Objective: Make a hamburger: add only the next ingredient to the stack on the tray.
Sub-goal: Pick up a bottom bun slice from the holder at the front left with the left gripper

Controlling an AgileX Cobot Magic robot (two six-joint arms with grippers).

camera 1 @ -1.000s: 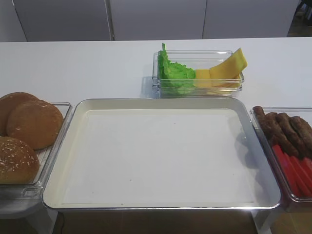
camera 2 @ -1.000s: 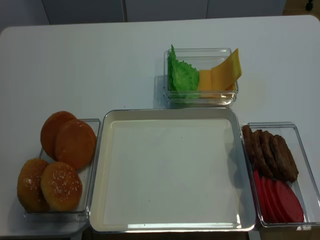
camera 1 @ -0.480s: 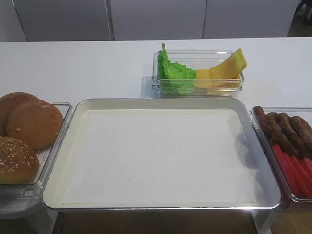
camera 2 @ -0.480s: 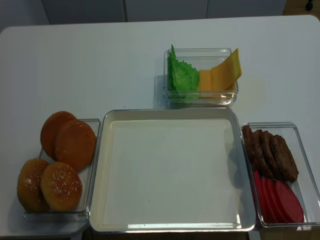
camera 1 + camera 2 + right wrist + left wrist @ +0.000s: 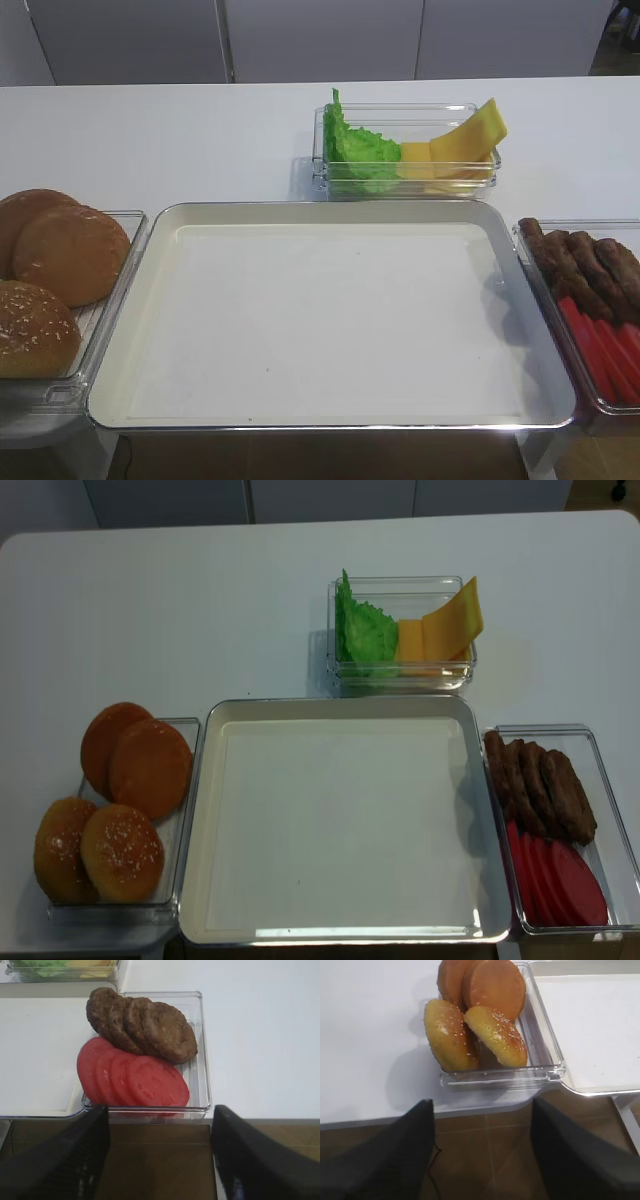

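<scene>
Two smooth golden-brown bun bottom halves (image 5: 70, 253) (image 5: 150, 768) (image 5: 497, 985) lean in a clear container left of the tray, one overlapping the other. The large cream-white tray (image 5: 330, 320) (image 5: 340, 820) with a silver rim lies bare, and no stack shows on it. My left gripper (image 5: 482, 1106) hangs open below the table's front edge, short of the bun container, holding nothing. Below the front edge on the other side, my right gripper (image 5: 160, 1110) is open and empty too, facing the patty box. Neither gripper shows in the high views.
Two sesame-seeded bun tops (image 5: 495, 1035) (image 5: 120, 850) fill the front of the bun container (image 5: 547, 1067). Patties (image 5: 150, 1022) and tomato slices (image 5: 140, 1077) share a clear box right of the tray. Lettuce (image 5: 355, 150) and cheese (image 5: 465, 135) sit in a box behind it.
</scene>
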